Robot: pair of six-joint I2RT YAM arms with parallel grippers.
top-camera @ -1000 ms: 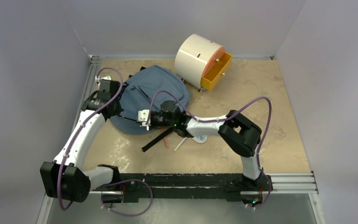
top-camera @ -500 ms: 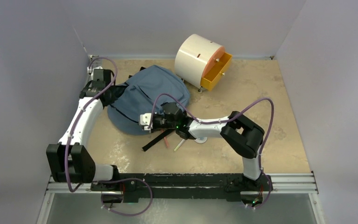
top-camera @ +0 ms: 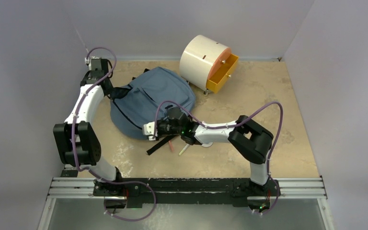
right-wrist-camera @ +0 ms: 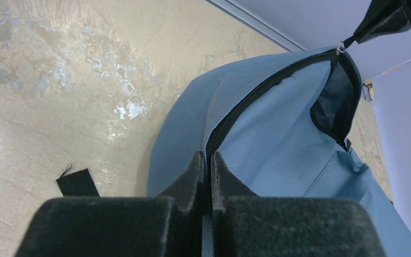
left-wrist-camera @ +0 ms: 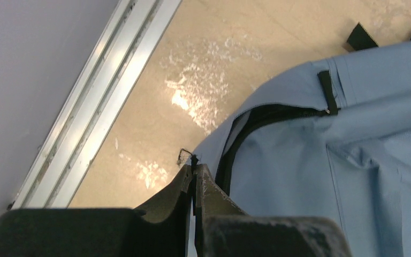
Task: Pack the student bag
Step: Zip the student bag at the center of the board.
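Left gripper (left-wrist-camera: 194, 170) is clenched on the zipper pull (right-wrist-camera: 341, 47); right gripper (right-wrist-camera: 210, 160) clamps the student bag (top-camera: 148, 98) at its seam. Draw the pull steadily, with the fabric held taut.

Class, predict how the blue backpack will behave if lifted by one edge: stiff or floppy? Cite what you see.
Probably floppy: the backpack lies slumped and creased. Its opening gapes beyond the left gripper, so pinched fabric likely stretches and sags rather than lifting the whole bag.

Open tabletop (top-camera: 278, 120) lies right of the student bag (top-camera: 148, 96); the cabinet (top-camera: 203, 60) crowds its far-right side.
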